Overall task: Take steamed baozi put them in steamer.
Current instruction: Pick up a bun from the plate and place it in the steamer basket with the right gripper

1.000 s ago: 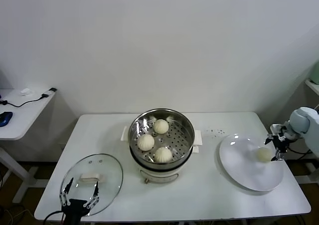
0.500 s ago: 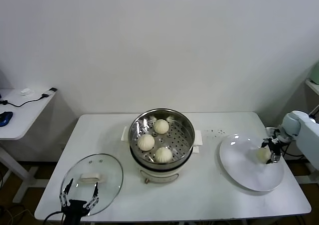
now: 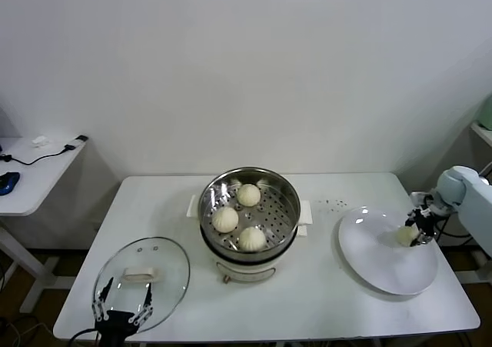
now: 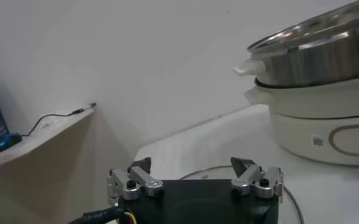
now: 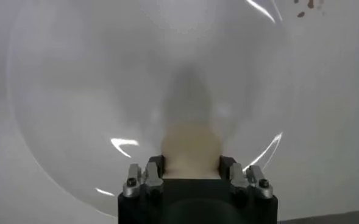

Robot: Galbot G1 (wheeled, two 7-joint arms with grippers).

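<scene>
The steamer, a shiny steel basket on a white cooker base, stands mid-table and holds three baozi. The fourth baozi lies on the white plate at the table's right. My right gripper is at this bun, with a finger on each side. In the right wrist view the bun fills the gap between the fingers of the right gripper, with the plate below. My left gripper waits open over the front left of the table.
A round glass lid lies flat at the front left under the left gripper. The steamer shows at the side in the left wrist view. A small side table with cables stands to the left.
My right gripper has come down a little at the baozi and is closing round it. The left arm has not moved.
</scene>
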